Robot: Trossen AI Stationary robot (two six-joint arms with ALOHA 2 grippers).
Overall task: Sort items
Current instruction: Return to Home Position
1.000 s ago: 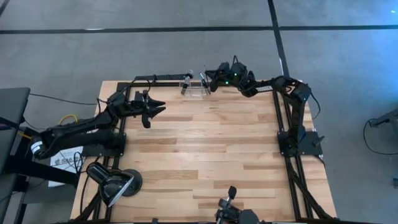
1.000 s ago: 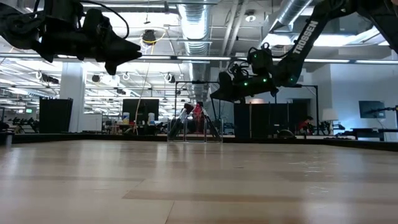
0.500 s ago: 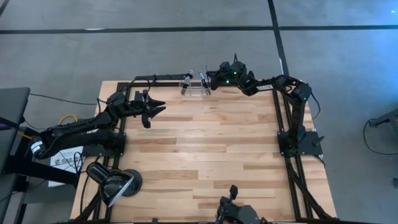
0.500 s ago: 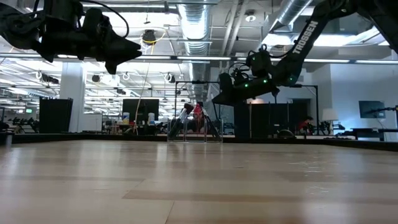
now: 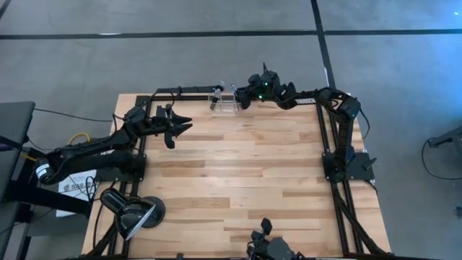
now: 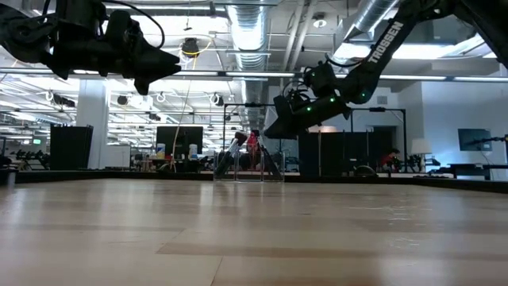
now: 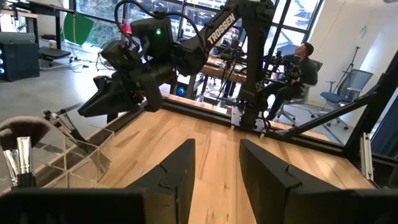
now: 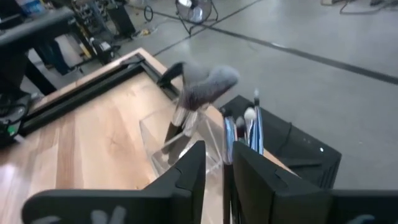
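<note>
Your right claw (image 8: 217, 152) has lowered and tilted down; narrowly parted and empty, it has the brushes (image 8: 200, 87) just ahead in the clear organizer (image 8: 155, 134). Your left claw (image 7: 217, 149) hovers well apart from them, slightly open, empty.

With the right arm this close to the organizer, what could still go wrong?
1. The right pincer hangs beside the transparent organizer; pulling back, it could snag the protruding brushes and tip it.
2. The organizer stands near the far edge of the table, so a nudge might push it off.
The left pincer waits open, well clear.
</note>
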